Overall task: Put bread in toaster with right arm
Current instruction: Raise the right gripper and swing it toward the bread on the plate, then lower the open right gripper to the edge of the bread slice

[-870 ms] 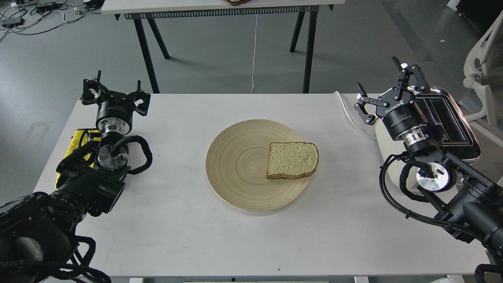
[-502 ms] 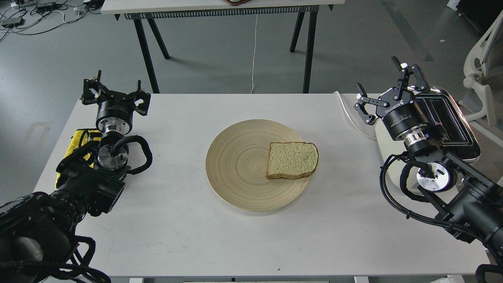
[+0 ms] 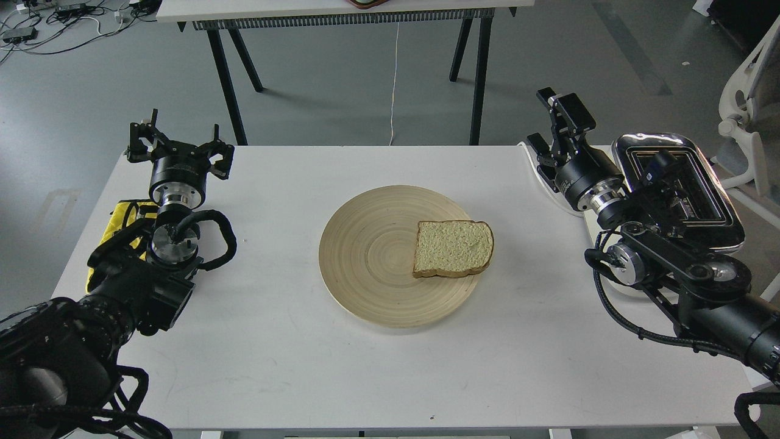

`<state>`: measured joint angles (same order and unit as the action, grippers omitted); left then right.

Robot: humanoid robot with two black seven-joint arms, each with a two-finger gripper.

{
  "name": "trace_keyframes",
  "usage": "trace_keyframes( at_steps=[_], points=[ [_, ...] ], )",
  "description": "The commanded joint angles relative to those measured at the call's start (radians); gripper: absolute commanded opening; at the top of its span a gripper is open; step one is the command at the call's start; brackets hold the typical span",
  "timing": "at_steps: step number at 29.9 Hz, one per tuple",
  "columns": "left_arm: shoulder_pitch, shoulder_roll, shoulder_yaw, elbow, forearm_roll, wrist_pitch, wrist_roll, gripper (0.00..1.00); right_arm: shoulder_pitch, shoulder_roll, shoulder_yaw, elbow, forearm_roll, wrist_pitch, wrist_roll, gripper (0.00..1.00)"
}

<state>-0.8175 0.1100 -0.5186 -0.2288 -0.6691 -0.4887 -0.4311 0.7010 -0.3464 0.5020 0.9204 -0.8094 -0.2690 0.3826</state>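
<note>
**Bread on plate, right arm not yet at the slice**

The bread lies flat on the wooden plate at the centre of the desk, at the plate's 3 o'clock side, its rounded top pointing toward 3 o'clock. Nothing touches it.

The toaster stands at the desk's 3 o'clock edge, chrome top and black slots facing up; both slots appear empty, though the arm crosses part of them. The right arm enters from 4 o'clock and lies across the toaster's near side. The right pincer is raised near the toaster's 10 o'clock corner, well apart from the bread, turned nearly side-on; its fingers are spread and hold nothing.

The left pincer rests at the desk's 9 o'clock side, fingers spread and empty, next to a yellow cloth. It has no role in the task.

Step in hand, by judgement: the approach, before any grasp. The next move calls for swinging the right pincer toward 8 o'clock and down over the slice, then closing on a crust edge. A flat slice offers little to pinch, so the overhanging 3 o'clock edge seems the easiest entry.
</note>
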Motion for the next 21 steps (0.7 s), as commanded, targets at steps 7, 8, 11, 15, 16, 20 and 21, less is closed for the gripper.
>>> trace_keyframes(
  at_steps=[7,8,11,15,16,20,21],
  points=[
    [0.0,-0.001,0.0,0.0,0.0,0.0,0.0,1.0,-0.018,0.004,-0.336,-0.012,-0.122,-0.22,-0.025,0.99],
    [0.0,-0.001,0.0,0.0,0.0,0.0,0.0,1.0,-0.032,0.012,-0.341,-0.014,-0.12,-0.22,-0.024,0.99],
    [0.001,-0.001,0.0,0.0,0.0,0.0,0.0,1.0,-0.083,0.047,-0.333,-0.017,-0.122,-0.22,-0.022,0.98],
    [0.001,-0.001,0.0,0.0,0.0,0.0,0.0,1.0,-0.106,0.064,-0.33,-0.021,-0.117,-0.22,-0.022,0.98],
    [0.0,0.0,-0.001,-0.001,0.0,0.0,0.0,1.0,-0.11,0.069,-0.33,-0.031,-0.117,-0.22,-0.022,0.98],
    [0.0,-0.001,0.0,-0.001,0.0,0.0,0.0,1.0,-0.113,0.113,-0.33,-0.072,-0.117,-0.22,-0.019,0.95],
    [0.0,-0.001,0.0,-0.001,0.0,0.0,0.0,1.0,-0.113,0.119,-0.33,-0.083,-0.117,-0.22,-0.019,0.94]
  ],
)
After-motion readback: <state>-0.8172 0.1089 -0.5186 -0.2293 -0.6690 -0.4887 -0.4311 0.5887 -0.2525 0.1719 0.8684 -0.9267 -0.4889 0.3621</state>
